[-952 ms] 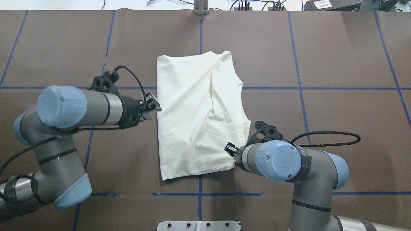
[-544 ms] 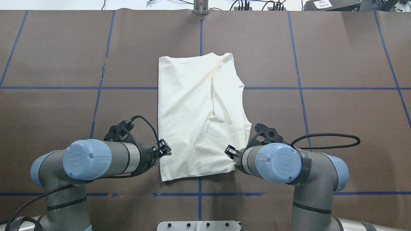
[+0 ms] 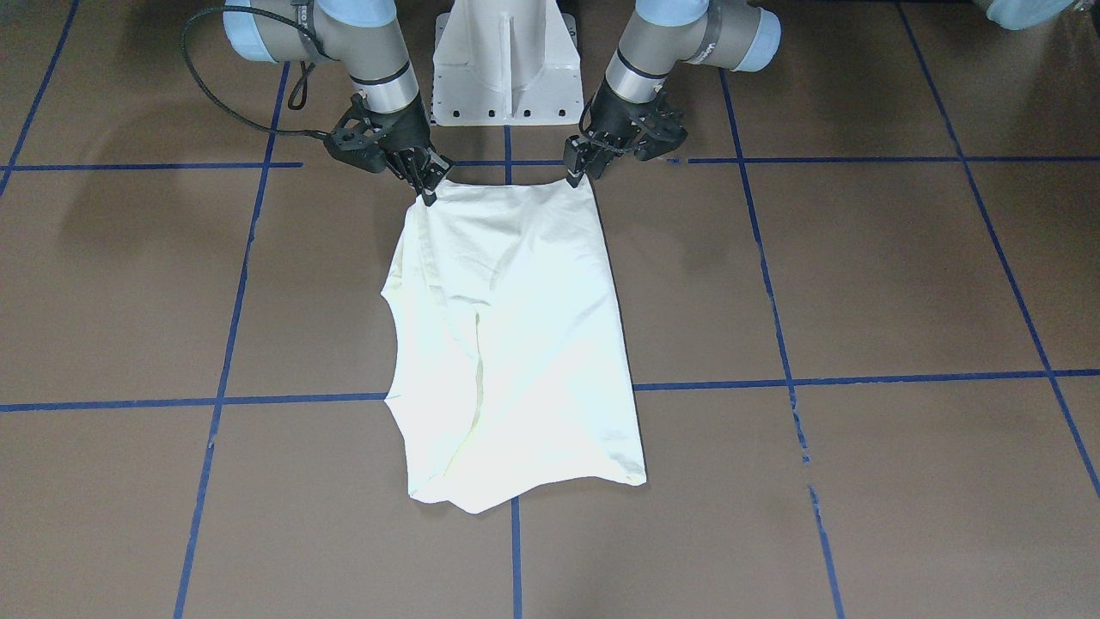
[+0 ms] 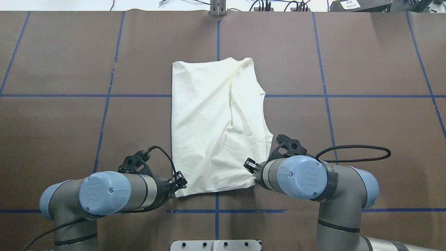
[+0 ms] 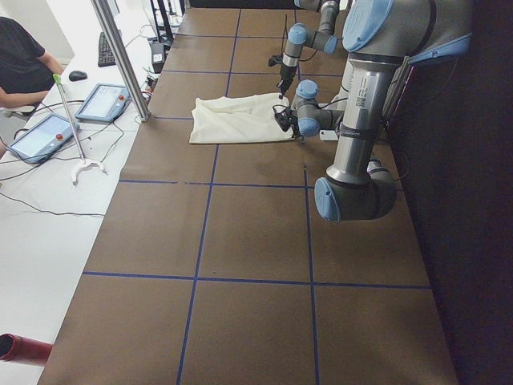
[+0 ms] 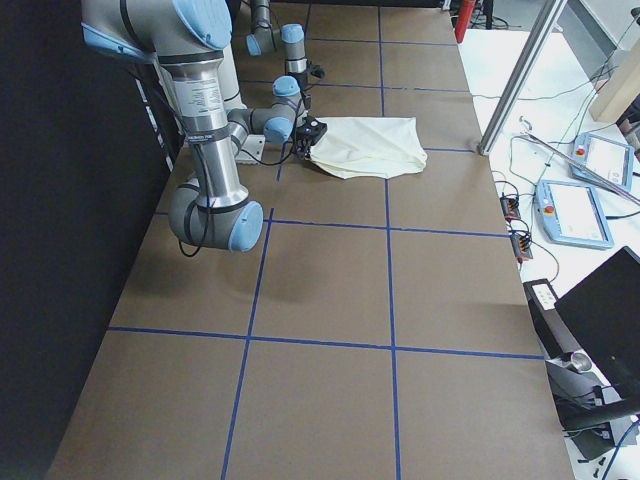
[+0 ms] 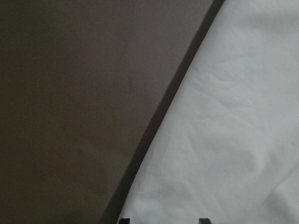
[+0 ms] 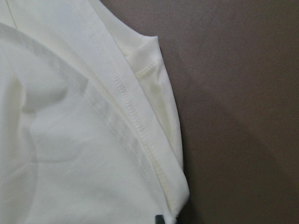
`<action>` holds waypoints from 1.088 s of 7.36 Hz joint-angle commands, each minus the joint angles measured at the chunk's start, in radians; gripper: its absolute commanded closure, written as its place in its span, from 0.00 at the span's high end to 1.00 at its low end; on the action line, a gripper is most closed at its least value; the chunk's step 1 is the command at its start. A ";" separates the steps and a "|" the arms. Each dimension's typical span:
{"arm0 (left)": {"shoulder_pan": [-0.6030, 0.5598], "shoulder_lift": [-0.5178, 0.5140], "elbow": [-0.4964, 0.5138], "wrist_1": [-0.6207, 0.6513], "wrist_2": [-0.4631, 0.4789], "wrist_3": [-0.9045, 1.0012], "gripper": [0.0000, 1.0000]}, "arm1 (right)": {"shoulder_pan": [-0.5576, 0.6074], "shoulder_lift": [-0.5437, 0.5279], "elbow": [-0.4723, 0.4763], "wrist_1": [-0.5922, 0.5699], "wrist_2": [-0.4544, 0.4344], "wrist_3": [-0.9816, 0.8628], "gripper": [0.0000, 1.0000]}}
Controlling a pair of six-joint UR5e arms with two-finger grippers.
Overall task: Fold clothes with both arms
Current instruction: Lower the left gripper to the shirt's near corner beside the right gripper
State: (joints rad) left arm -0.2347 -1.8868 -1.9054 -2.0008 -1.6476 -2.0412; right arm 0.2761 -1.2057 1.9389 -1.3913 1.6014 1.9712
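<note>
The cream-white shirt (image 4: 216,125) lies folded in a long rectangle on the brown table, plain side up; the print is hidden. It also shows in the front view (image 3: 507,344) and both side views (image 5: 236,119) (image 6: 365,145). My left gripper (image 4: 180,181) (image 3: 574,172) sits low at the shirt's near left corner. It is open; its wrist view shows two fingertips apart (image 7: 162,220) over the cloth edge (image 7: 224,130). My right gripper (image 4: 249,164) (image 3: 427,191) is shut on the near right corner, with the hems (image 8: 140,130) just ahead of its tip (image 8: 160,218).
The white pedestal base (image 3: 507,77) stands just behind both grippers. Blue tape lines (image 4: 324,96) grid the brown table cover. A white bench with tablets (image 5: 100,103), a metal post (image 5: 120,56) and a seated person (image 5: 20,64) lies beyond the far edge.
My left arm has swung from the middle of the shirt's left edge back to its near left corner. The right arm and the shirt have stayed nearly still.
</note>
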 commanded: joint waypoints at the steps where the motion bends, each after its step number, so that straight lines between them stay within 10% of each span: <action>1: 0.008 0.002 0.005 0.011 0.000 0.000 0.49 | 0.000 0.000 0.000 0.000 0.000 -0.002 0.00; 3: 0.014 0.002 0.022 0.011 0.000 0.000 0.38 | 0.002 -0.002 0.005 0.000 0.000 -0.002 0.00; 4: 0.014 0.003 0.020 0.011 -0.001 0.000 0.00 | 0.002 -0.002 0.005 0.000 0.000 0.000 0.00; 8: 0.012 0.049 -0.144 0.070 -0.001 -0.002 0.00 | -0.003 -0.024 0.069 -0.003 0.002 0.002 0.00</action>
State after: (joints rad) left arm -0.2251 -1.8739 -1.9363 -1.9768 -1.6490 -2.0421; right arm 0.2767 -1.2171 1.9669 -1.3919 1.6025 1.9715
